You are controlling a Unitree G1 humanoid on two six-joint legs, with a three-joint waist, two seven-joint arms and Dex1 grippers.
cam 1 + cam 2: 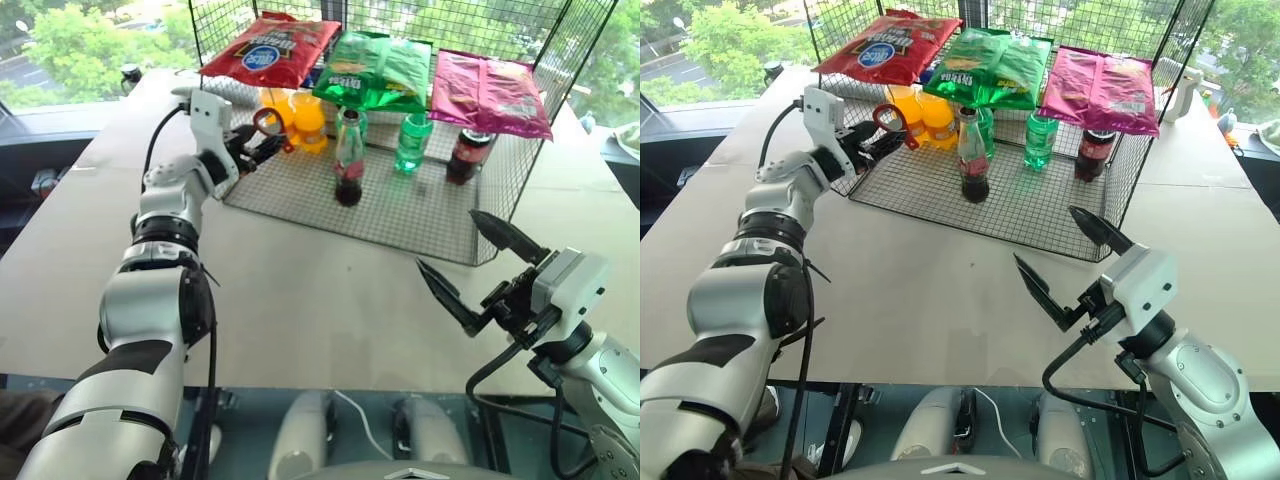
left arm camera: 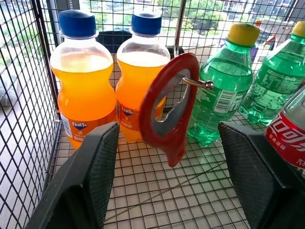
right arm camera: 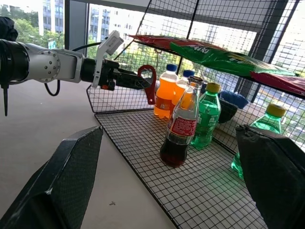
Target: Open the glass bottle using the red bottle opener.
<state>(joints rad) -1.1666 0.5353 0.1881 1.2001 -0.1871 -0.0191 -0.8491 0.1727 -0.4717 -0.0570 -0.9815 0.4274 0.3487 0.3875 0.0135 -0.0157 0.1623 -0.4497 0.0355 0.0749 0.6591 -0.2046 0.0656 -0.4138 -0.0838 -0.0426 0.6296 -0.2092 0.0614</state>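
The red bottle opener (image 2: 172, 145) hangs by its ring from a small metal hook inside the wire rack. My left gripper (image 1: 272, 142) is open and reaches level into the rack's left end, one finger (image 2: 95, 176) on each side of the opener, with a gap on both sides. The glass bottle (image 1: 348, 160), with dark cola and a red label, stands upright on the rack floor to the right of the opener. My right gripper (image 1: 445, 238) hangs open over the table in front of the rack, holding nothing.
The wire rack (image 1: 400, 215) stands at the back of the table. Inside it are two orange soda bottles (image 1: 300, 120), green bottles (image 1: 412, 140) and a squat dark bottle (image 1: 467, 155). Snack bags (image 1: 270, 50) lie on its top shelf.
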